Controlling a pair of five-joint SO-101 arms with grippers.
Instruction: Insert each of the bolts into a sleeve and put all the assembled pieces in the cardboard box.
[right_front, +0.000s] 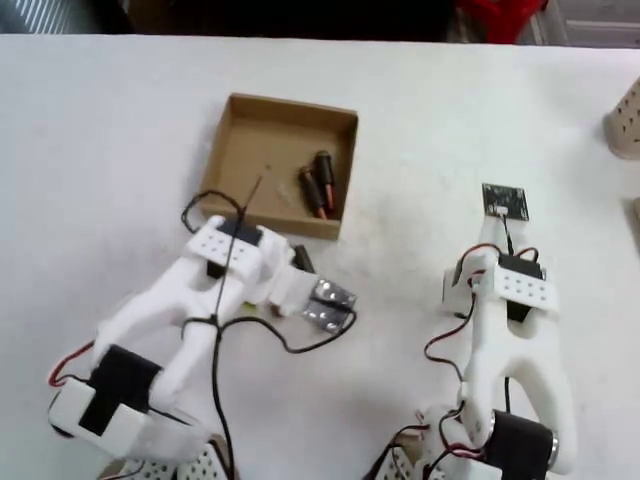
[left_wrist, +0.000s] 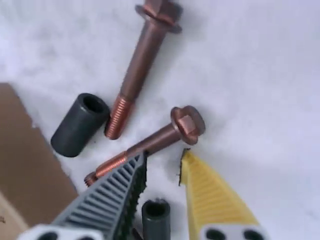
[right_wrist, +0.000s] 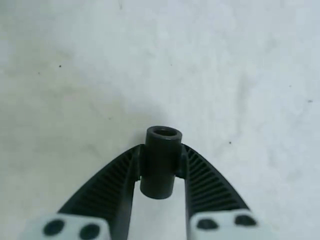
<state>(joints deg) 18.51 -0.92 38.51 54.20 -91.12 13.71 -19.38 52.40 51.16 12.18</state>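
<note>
Two assembled pieces (right_front: 318, 186) already lie in the cardboard box (right_front: 250, 140), against its wall at 4 o'clock. The box sits toward 11 o'clock from the middle of the worktop (right_front: 450, 110). That part I judge done.

Two bolts are loose on the worktop just beside the box. The farther bolt (left_wrist: 142, 65) has its threaded end close against a lying sleeve (left_wrist: 80, 125). The nearer bolt (left_wrist: 155, 140) lies right at the fingertips of the left hand (left_wrist: 163, 155).

The left hand is released, jaws spread and gripping nothing. A second sleeve (left_wrist: 156, 217) shows end-on between its fingers, nearer the palm; I cannot tell whether it rests on the worktop.

The right hand (right_wrist: 161, 150) is clenched on a third sleeve (right_wrist: 161, 162), held with its bore showing, over bare worktop.

By my reckoning at least two assemblies remain: each loose bolt needs a sleeve, then a trip to the box.
</note>
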